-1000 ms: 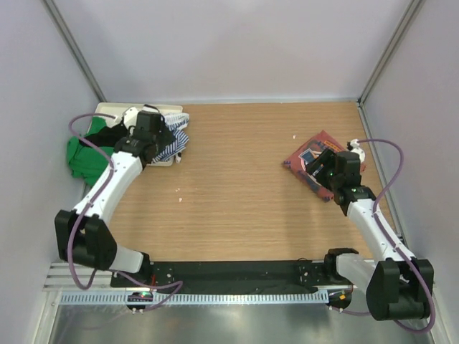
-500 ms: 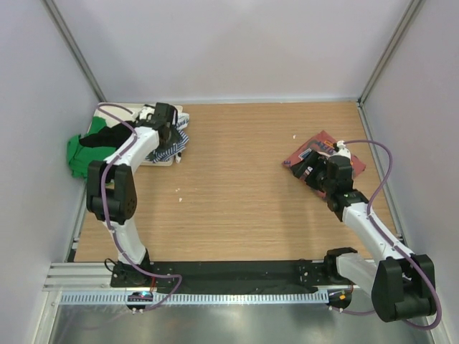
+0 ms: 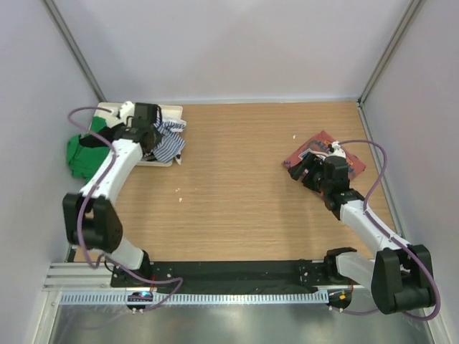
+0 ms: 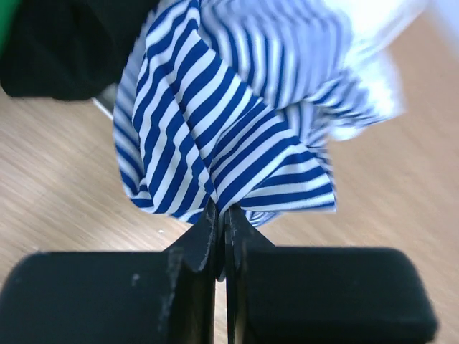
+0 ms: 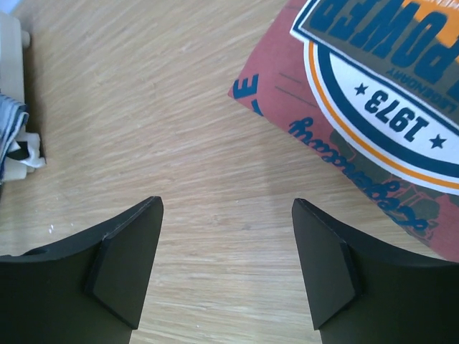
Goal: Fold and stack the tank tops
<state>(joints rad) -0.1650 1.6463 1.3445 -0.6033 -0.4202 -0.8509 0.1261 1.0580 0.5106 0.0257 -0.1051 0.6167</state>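
Observation:
A navy-and-white striped tank top [image 4: 237,122] hangs bunched from my left gripper [image 4: 219,215], which is shut on a fold of it; in the top view this striped top [image 3: 171,140] is at the back left by the pile. The brick-red tank top [image 3: 323,147] with a round printed logo [image 5: 387,79] lies folded at the right. My right gripper [image 5: 226,244] stands open over bare wood just left of the red top, with nothing between its fingers [image 5: 125,269].
A white tray [image 3: 168,111] at the back left holds the pile, with green cloth [image 3: 82,154] and black cloth [image 4: 64,50] beside it. Grey walls close the table on three sides. Bare wood [image 3: 237,179] lies between the arms.
My left gripper has shut on the striped top and lifted a fold of it. The right gripper has shifted slightly left off the red top and stays open.

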